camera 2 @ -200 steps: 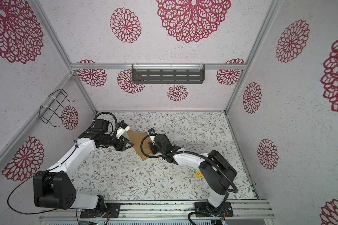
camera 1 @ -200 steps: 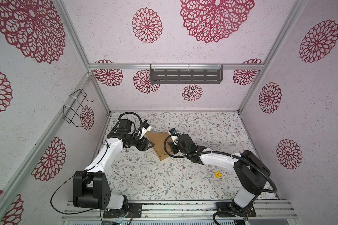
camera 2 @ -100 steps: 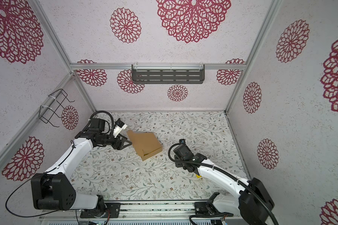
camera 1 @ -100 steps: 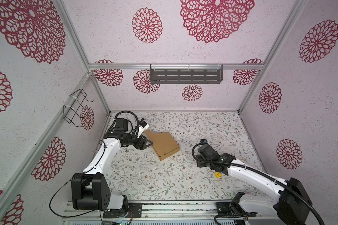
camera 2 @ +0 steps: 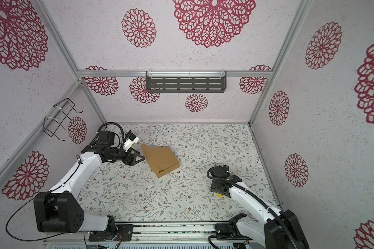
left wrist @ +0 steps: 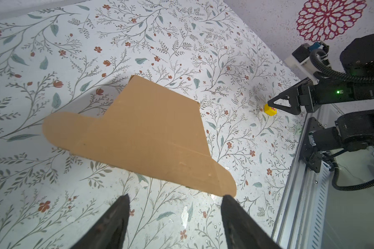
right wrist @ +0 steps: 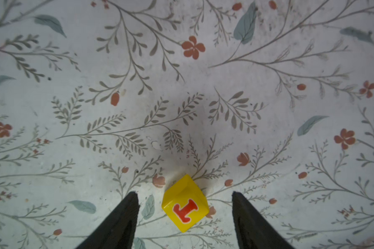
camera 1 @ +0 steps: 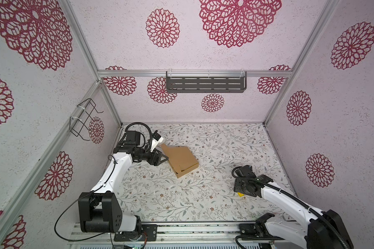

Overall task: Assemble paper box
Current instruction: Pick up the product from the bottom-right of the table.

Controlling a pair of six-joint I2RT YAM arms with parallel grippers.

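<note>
- Paper box: in both top views it lies on the table, left of the frame's centre. Its lid panel is raised at a slant, and the end nearer the bottom of the frame is open, showing the tray inside.
- Top views, left gripper: it sits just beside the box's left edge with its jaws apart and nothing between them. A second ago it was up against that edge, and it has since backed off a little.
- Top views, right gripper: it now points down at the lower right of the frame, well apart from the box. A second ago it was on the box's right side. A yellow block shows just under it.
- Left wrist view: the box fills the middle of the view, slanted panel and two rounded flaps toward the camera. The left gripper is spread wide and empty. One finger ends just beside a rounded flap, but whether it touches cannot be told. The right gripper stands over the block, far beyond the box.
- Right wrist view: the right gripper has its jaws apart with the block between them. There is a clear gap on each side, so the block is not clamped. The box is not in this view.
- Meaning for the task: neither gripper holds the box, and the lid does not look closed, so assembly appears unfinished. The right arm seems to have turned to the block.
</note>
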